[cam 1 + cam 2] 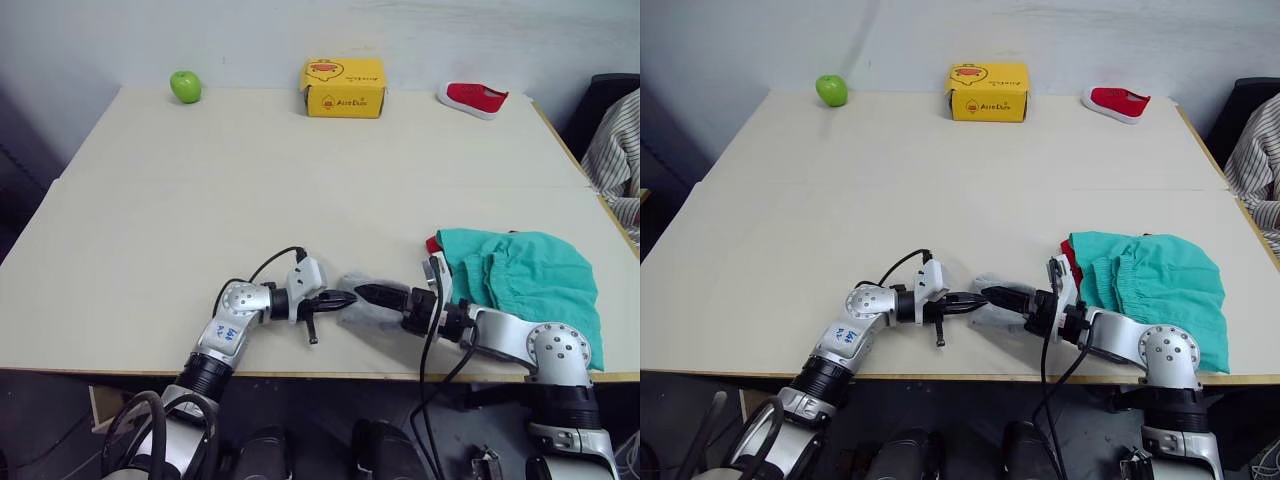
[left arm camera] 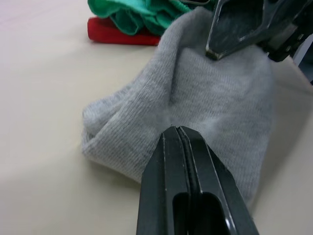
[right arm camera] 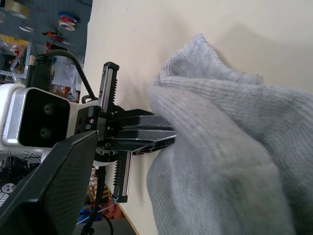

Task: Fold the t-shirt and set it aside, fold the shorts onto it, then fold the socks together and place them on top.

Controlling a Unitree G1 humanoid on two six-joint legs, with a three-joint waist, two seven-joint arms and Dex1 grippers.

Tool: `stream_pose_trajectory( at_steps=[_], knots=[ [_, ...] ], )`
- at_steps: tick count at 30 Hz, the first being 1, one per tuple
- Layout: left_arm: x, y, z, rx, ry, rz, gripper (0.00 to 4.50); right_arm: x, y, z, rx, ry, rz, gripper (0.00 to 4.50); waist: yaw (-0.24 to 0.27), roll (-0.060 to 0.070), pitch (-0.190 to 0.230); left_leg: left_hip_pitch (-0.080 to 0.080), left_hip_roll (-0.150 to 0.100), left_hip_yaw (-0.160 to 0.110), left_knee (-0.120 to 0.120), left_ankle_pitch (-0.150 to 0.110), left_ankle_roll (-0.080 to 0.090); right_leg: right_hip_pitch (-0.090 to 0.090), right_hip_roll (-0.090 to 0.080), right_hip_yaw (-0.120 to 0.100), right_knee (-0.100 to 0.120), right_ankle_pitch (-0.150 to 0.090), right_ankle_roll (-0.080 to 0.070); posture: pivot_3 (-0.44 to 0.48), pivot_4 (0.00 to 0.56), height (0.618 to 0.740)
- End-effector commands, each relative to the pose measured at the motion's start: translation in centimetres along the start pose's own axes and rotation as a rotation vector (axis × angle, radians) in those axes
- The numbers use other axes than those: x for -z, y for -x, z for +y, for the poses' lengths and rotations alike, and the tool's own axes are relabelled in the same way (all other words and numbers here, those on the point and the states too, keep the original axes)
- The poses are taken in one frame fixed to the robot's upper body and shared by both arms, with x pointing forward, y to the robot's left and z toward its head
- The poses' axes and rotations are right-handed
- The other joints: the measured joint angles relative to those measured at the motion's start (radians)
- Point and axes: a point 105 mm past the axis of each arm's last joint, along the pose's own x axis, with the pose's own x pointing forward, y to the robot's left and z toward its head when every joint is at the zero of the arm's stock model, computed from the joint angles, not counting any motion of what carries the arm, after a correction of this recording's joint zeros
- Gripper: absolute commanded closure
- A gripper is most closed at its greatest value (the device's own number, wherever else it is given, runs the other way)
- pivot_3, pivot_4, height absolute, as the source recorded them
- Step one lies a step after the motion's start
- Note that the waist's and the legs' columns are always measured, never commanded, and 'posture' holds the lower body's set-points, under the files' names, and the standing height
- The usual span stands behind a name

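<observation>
The grey socks point(image 1: 372, 313) lie bunched near the table's front edge, between my two grippers. My left gripper point(image 1: 345, 298) is shut, and its tips point(image 2: 179, 132) touch the socks' point(image 2: 210, 107) near edge with no cloth between them. My right gripper point(image 1: 366, 292) reaches in from the right and is shut on the socks point(image 3: 234, 147), which rise in a fold toward it. The teal shorts point(image 1: 530, 278) lie folded at the front right, on top of the red t-shirt point(image 1: 432, 244). Just a red edge point(image 2: 117, 35) of the t-shirt shows beneath them.
A green apple point(image 1: 185, 86), a yellow box point(image 1: 344, 88) and a small red shoe point(image 1: 473, 98) line the far edge of the beige table point(image 1: 250, 200). Striped cloth point(image 1: 615, 150) hangs past the right edge.
</observation>
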Motion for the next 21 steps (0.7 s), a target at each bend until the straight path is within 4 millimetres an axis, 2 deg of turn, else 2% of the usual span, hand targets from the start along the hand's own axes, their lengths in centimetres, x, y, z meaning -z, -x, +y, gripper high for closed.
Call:
stream_pose_trajectory(
  at_steps=[1,5,9,15,18,21],
  knots=[
    [1.6,-0.1,-0.1,-0.010,0.044,0.077,4.50,0.0,2.4,-2.4,0.135,-0.022,-0.020,0.02,0.009,0.000,0.000,0.000,0.000,0.000,0.000,0.000,0.000,0.000,0.000,0.000,0.000,0.000,0.000,0.000,0.150,0.740],
    [2.0,0.1,-0.1,-0.013,0.053,0.088,4.50,0.2,3.4,-2.9,0.150,-0.040,-0.023,0.02,0.015,0.000,0.000,0.000,-0.002,-0.001,0.000,0.000,0.002,0.001,-0.002,0.000,-0.001,0.000,0.001,0.000,0.150,0.740],
    [2.1,0.0,-0.2,-0.010,0.053,0.088,4.50,0.3,3.5,-3.0,0.150,-0.056,-0.024,0.02,0.014,0.000,0.000,0.000,-0.002,-0.001,0.000,0.000,0.002,0.002,-0.002,0.000,-0.002,0.001,0.002,0.000,0.150,0.740],
    [1.9,0.0,-0.1,-0.007,0.043,0.081,4.50,0.8,0.2,-1.8,0.087,-0.047,0.044,0.02,0.007,0.000,-0.001,0.001,-0.001,0.000,0.000,0.000,0.002,0.002,-0.002,0.000,-0.002,0.001,0.002,0.000,0.150,0.740],
    [1.8,0.0,-0.1,-0.008,0.040,0.080,4.50,0.7,-0.7,-1.6,0.079,-0.042,0.056,0.67,0.006,0.000,-0.001,0.002,0.001,0.000,0.000,0.000,0.001,0.002,-0.002,0.000,-0.002,0.002,0.001,0.000,0.150,0.740],
    [1.8,0.1,0.0,-0.012,0.039,0.080,4.50,0.6,-1.2,-1.6,0.075,-0.038,0.065,1.72,0.006,0.000,-0.001,0.001,0.002,0.000,0.000,0.000,0.000,0.001,-0.001,0.000,-0.002,0.002,0.000,0.000,0.150,0.740]
  ],
)
